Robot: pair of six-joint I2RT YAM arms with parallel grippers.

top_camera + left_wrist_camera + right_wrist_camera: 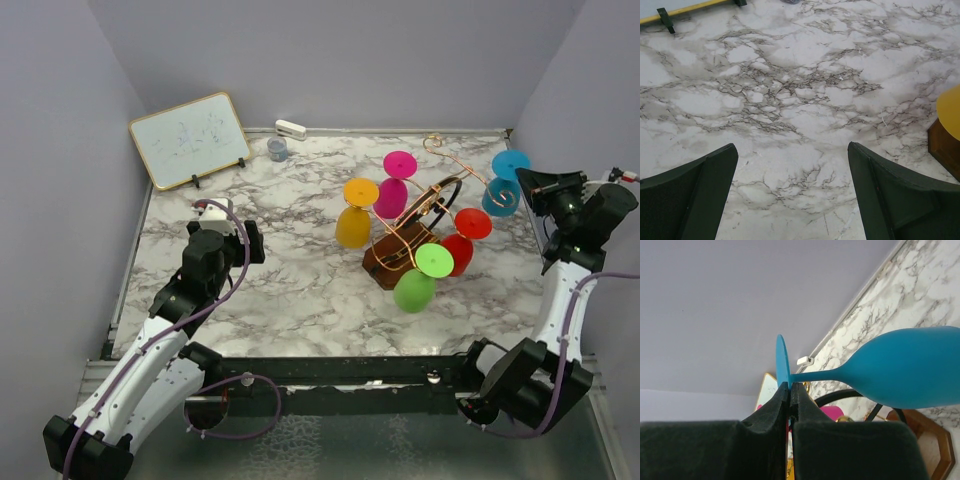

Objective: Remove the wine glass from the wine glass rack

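Observation:
The wine glass rack (418, 212) is a copper wire stand with a dark ring on a brown wooden base (385, 264), mid-table. Yellow (352, 226), magenta (392, 196), red (460, 246) and green (415, 289) glasses hang on it. My right gripper (530, 186) is shut on the foot disc of the blue wine glass (498, 198) at the rack's right arm end. In the right wrist view my right gripper (790, 387) pinches the foot's edge, and the blue wine glass (910, 367) stretches right. My left gripper (243, 240) is open and empty over bare marble; it also shows in the left wrist view (792, 190).
A whiteboard (190, 138) leans at the back left. A small blue-grey cup (277, 149) and a white object (290, 128) stand by the back wall. The yellow glass (950, 110) and the wooden base (945, 147) show at the left wrist view's right edge. Walls close three sides.

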